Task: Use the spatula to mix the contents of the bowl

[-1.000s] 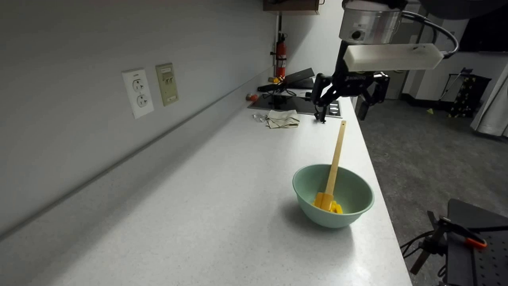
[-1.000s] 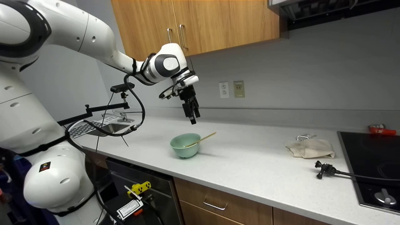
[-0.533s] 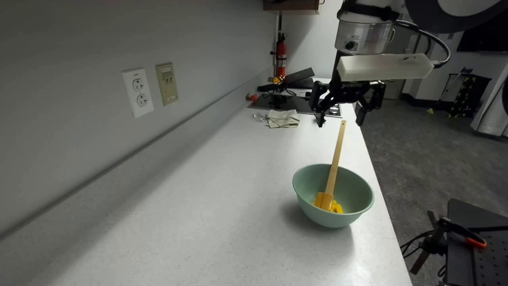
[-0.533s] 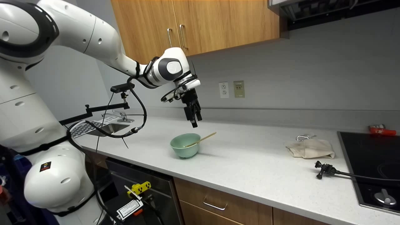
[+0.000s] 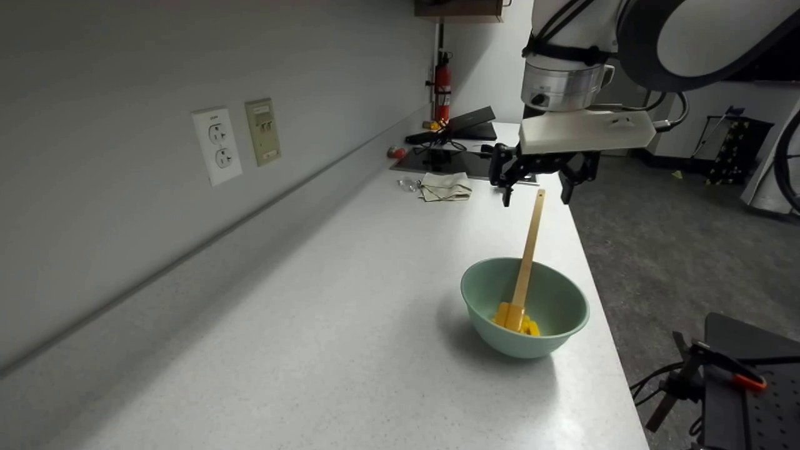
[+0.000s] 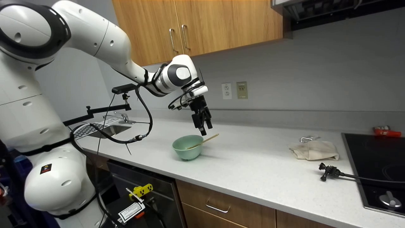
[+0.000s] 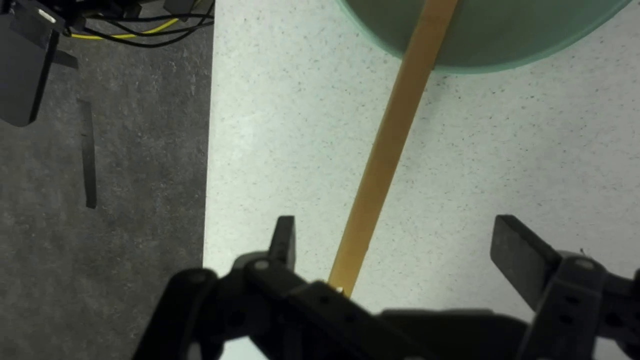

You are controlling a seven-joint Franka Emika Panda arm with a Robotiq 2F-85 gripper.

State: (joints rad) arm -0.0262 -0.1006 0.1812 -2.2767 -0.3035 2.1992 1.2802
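A pale mint-green bowl [image 5: 525,345] stands upright on the counter, seen in both exterior views and partly in the wrist view. Leaning on its rim is the spatula [image 5: 529,250], its wooden handle sticking out past the bowl and its yellow-orange head resting inside. Yellow contents [image 5: 532,327] lie around the head at the bottom. My gripper [image 6: 206,130] hangs open just above the handle's free end. In the wrist view the handle [image 7: 382,160] runs between the wide-spread fingers, nearer the left one, touching neither; its tip is hidden behind the gripper's linkage.
The counter's front edge [image 5: 600,300] runs close beside the bowl. Farther along the counter are a folded cloth [image 6: 314,150], a black clamp mount [image 6: 330,171] and a cooktop [image 6: 379,164]. A wall [image 6: 316,79] and wooden cabinets [image 6: 202,28] stand behind and above.
My gripper has come down, shifting toward the spatula handle's free end, and has stayed open. Bowl, spatula and contents have not moved.
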